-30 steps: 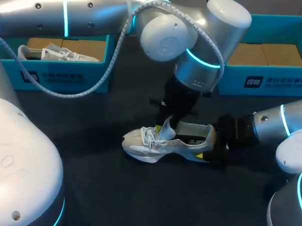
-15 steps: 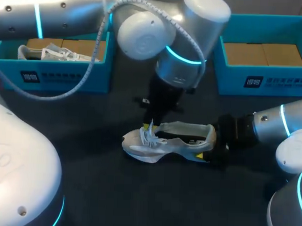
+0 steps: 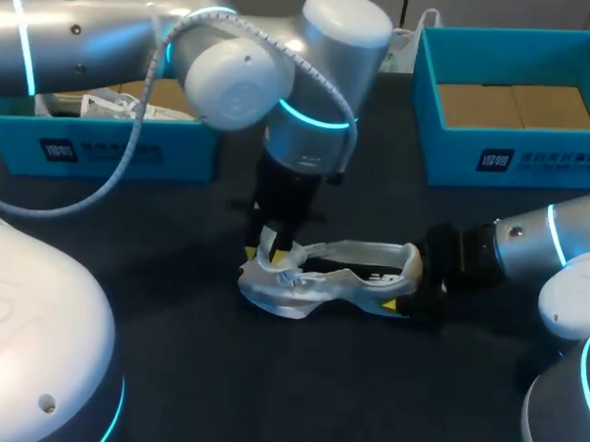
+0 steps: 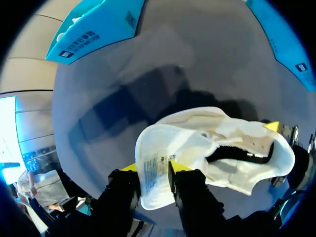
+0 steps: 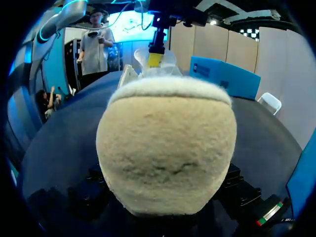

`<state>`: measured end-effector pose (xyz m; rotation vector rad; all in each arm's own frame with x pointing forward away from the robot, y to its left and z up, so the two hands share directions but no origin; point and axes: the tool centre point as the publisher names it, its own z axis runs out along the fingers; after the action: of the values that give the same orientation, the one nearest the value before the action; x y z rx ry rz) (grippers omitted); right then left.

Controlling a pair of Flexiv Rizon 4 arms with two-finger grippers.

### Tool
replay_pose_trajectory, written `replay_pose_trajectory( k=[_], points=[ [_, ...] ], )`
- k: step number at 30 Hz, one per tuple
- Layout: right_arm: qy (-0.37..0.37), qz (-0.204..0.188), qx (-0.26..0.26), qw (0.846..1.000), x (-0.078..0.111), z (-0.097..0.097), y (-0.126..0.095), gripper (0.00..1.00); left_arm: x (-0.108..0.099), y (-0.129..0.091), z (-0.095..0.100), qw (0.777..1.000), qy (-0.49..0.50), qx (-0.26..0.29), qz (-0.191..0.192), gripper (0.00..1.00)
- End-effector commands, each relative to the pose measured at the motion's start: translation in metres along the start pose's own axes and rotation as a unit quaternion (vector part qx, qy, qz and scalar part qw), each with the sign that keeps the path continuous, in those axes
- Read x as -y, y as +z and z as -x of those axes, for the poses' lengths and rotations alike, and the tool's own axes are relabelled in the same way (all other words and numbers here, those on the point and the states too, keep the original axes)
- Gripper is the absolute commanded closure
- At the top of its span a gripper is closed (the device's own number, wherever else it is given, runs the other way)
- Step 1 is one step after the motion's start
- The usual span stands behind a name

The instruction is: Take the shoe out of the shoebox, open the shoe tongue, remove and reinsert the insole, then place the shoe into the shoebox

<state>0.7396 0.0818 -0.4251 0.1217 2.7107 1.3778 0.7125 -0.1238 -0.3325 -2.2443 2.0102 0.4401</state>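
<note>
In the head view, my left arm point(image 3: 233, 62) comes in from the upper left corner, bends at its large joint and points its wrist straight down over the toe half of the white shoe point(image 3: 322, 279), which stands upright on the dark table point(image 3: 269, 376), toe to the left, between the two blue shoeboxes and nearer to me than either. The left gripper point(image 3: 268, 251) is pinched on the shoe's tongue point(image 3: 266, 239), which is lifted above the laces. My right arm point(image 3: 539, 246) lies low and level from the right side, and the right gripper point(image 3: 418, 285) is at the heel, with one yellow tip showing at the near side of the sole. The left shoebox point(image 3: 112, 152) holds a second shoe point(image 3: 104, 103); the right shoebox point(image 3: 513, 162) shows only its brown floor. In the left wrist view, the left gripper point(image 4: 152, 168) has a yellow tip on each side of the broad white tongue point(image 4: 158, 148), both pressed against it, and beyond it the shoe's opening gapes, with a yellow tip of the right gripper point(image 4: 271, 126) against the far side of the heel collar. In the right wrist view, the shoe's rounded, fuzzy heel point(image 5: 165, 148) sits right between the right gripper's dark fingers, clamped from both sides, and a yellow tip of the left gripper point(image 5: 154, 59) stands above the shoe's far end.
</note>
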Motion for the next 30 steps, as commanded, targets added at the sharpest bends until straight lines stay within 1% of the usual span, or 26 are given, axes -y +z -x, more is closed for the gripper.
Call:
replay_pose_trajectory(
  k=[1, 3, 5, 8, 11, 15, 18, 21, 22, 24, 26, 30],
  points=[
    [0.0, -0.004, 0.001, 1.0, 0.0, -0.002, 0.006, 1.0, 0.005, 0.014, 0.007, 1.0, -0.01, -0.012, -0.001, 0.62],
    [0.0, -0.004, 0.001, 1.0, 0.0, -0.002, 0.006, 1.0, 0.009, 0.018, 0.01, 1.0, -0.015, -0.012, 0.006, 0.58],
    [0.0, -0.004, 0.001, 1.0, 0.0, -0.002, 0.006, 1.0, 0.011, 0.023, 0.014, 1.0, -0.02, -0.01, 0.008, 0.58],
    [0.0, -0.004, 0.001, 1.0, 0.0, -0.002, 0.006, 1.0, 0.012, 0.029, 0.02, 0.999, -0.029, -0.013, 0.012, 0.55],
    [0.0, -0.004, 0.001, 1.0, 0.0, -0.002, 0.006, 1.0, 0.014, 0.036, 0.024, 0.999, -0.036, -0.012, 0.018, 0.55],
    [0.0, -0.004, 0.001, 1.0, 0.0, -0.002, 0.006, 1.0, 0.016, 0.042, 0.022, 0.999, -0.043, -0.017, 0.023, 0.54],
    [0.0, -0.004, 0.001, 1.0, 0.0, -0.002, 0.006, 1.0, 0.018, 0.044, 0.017, 0.998, -0.049, -0.026, 0.018, 0.55],
    [0.0, -0.004, 0.001, 1.0, 0.0, -0.002, 0.006, 1.0, 0.018, 0.046, 0.014, 0.998, -0.051, -0.021, 0.019, 0.54],
    [0.0, -0.004, 0.001, 1.0, 0.0, -0.002, 0.006, 1.0, 0.016, 0.045, 0.016, 0.998, -0.048, -0.021, 0.02, 0.51],
    [0.0, -0.004, 0.001, 1.0, 0.0, -0.002, 0.006, 1.0, 0.015, 0.042, 0.019, 0.999, -0.043, -0.022, 0.023, 0.41],
    [0.0, -0.004, 0.001, 1.0, 0.0, -0.002, 0.006, 1.0, 0.012, 0.037, 0.023, 0.999, -0.033, -0.025, 0.025, 0.27],
    [0.0, -0.004, 0.001, 1.0, 0.0, -0.002, 0.006, 1.0, 0.007, 0.025, 0.026, 0.999, -0.012, -0.036, 0.019, 0.12]
  ],
)
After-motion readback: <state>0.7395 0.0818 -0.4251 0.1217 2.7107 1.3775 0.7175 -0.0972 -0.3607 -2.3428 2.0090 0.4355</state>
